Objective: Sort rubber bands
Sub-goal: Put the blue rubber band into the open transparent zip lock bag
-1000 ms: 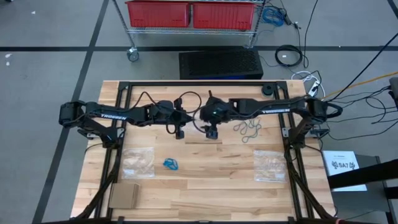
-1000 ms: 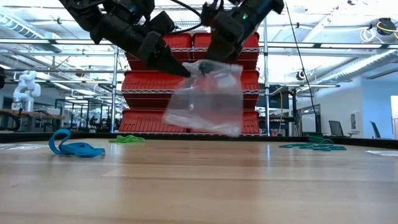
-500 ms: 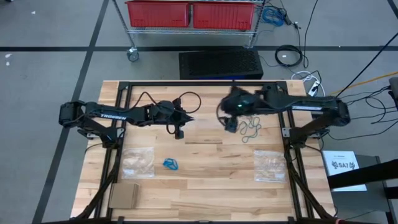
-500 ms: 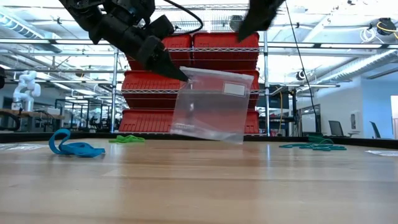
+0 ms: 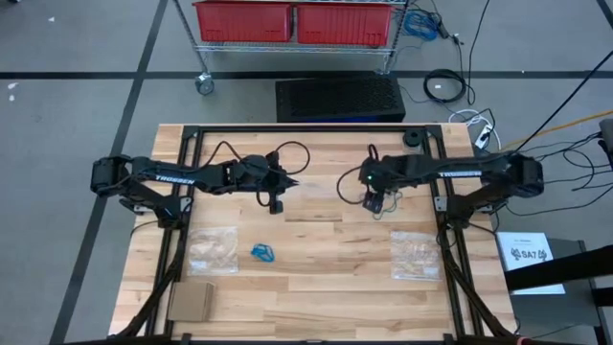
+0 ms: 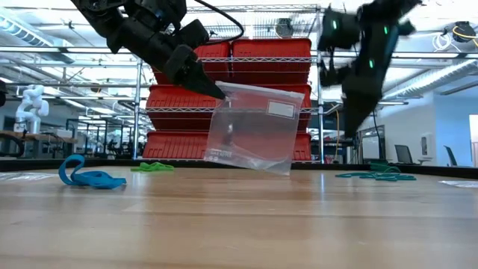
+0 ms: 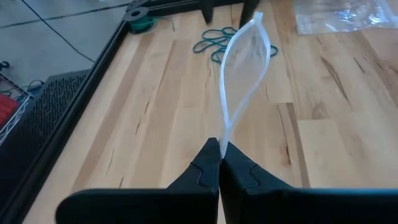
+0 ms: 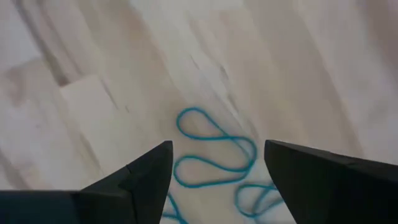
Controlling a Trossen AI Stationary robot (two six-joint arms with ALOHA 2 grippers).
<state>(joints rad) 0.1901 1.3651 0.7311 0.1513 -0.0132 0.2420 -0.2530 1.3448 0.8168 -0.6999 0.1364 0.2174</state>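
- Holding a clear plastic bag (image 6: 250, 127) by one top corner, my left fingers (image 7: 219, 167) are pressed together on its edge, and the bag hangs above the middle of the surface (image 5: 316, 287) with its mouth slack. I judge the pinch to be thin: if the film slips, the bag drops and there is nothing ready to take the bands.
- Hovering over the far right part of the surface, my right fingers (image 8: 214, 180) stand wide apart and hold nothing. The grey-teal rubber bands (image 8: 214, 152) lie flat on the wood directly beneath them, the loops showing in the gap between the two tips; the fingers look close above them, not yet touching.
- Closing here carries a risk, in my judgement: the loops are thin and lie flat, so the tips may scrape the wood and shut on air, or catch one loop and drag the tangled rest sideways.
- Snagging is the other worry: several loops overlap, so a lift could bring up more than I mean to, or let one spring off toward the black frame (image 5: 436, 206) just beside them.
- Lying elsewhere, the bright blue rubber bands (image 5: 262, 253) sit nearer the front, well apart from both sets of fingers, and the green rubber bands (image 6: 151, 167) rest at the far edge in the low view.
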